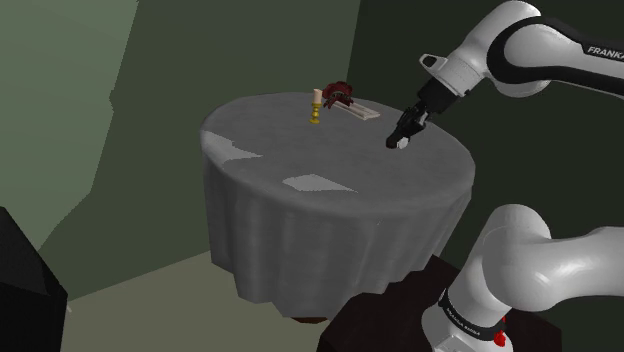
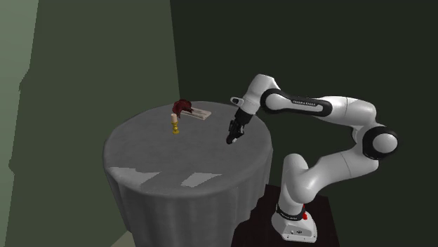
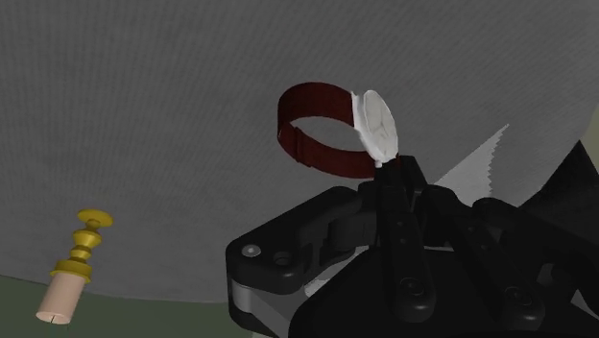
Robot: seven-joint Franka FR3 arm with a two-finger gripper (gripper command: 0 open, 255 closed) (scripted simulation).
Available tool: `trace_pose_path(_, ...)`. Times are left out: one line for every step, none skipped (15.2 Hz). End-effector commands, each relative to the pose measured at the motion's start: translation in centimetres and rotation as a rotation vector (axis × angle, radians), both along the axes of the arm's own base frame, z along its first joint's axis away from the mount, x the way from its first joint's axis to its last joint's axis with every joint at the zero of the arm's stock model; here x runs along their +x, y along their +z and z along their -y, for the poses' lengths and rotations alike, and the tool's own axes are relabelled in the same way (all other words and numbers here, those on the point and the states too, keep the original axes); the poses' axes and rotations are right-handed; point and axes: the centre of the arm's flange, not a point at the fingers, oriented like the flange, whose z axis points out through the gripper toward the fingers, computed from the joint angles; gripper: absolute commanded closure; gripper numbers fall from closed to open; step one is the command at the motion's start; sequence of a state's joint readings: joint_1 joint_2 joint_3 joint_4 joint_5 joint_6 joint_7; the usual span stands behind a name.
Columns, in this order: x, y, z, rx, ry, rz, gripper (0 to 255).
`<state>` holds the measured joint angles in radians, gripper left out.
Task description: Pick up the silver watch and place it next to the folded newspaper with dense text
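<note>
The watch (image 3: pixel 375 125), white-faced with a dark red strap, is clasped at its case by the closed jaws of the gripper (image 1: pixel 400 138), right of centre in the shoulder view, over the table (image 1: pixel 330 215). The folded newspaper (image 1: pixel 362 112) is seen apart, up and left.

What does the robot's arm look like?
The arm is made of smooth, rounded white tubes with dark joints. One dark band carries white FRANKA lettering. Its gripper is all black. There is a small red spot just above the white base.
</note>
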<state>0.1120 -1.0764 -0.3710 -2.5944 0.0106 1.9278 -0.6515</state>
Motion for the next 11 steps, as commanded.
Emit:
trace_pose_path(-0.1, 1.2, 0.1, 0.000, 0.000, 0.000, 255)
trace_pose_path(-0.1, 1.7, 0.1, 0.000, 0.000, 0.000, 255)
trace_pose_path(-0.1, 2.2, 0.1, 0.000, 0.000, 0.000, 255)
trace_pose_path(-0.1, 2.7, 0.1, 0.000, 0.000, 0.000, 255)
trace_pose_path(-0.1, 3.2, 0.1, 0.000, 0.000, 0.000, 255)
trace_pose_path(0.9, 3.2, 1.0, 0.000, 0.000, 0.000, 255)
trace_pose_path(1.9, 3.2, 1.8, 0.000, 0.000, 0.000, 255)
trace_pose_path(2.9, 3.2, 2.7, 0.000, 0.000, 0.000, 255)
trace_pose_path(3.9, 3.3, 3.5, 0.000, 0.000, 0.000, 255)
trace_pose_path(4.9, 3.3, 4.4, 0.000, 0.000, 0.000, 255)
trace_pose_path(5.9, 3.3, 5.3, 0.000, 0.000, 0.000, 255)
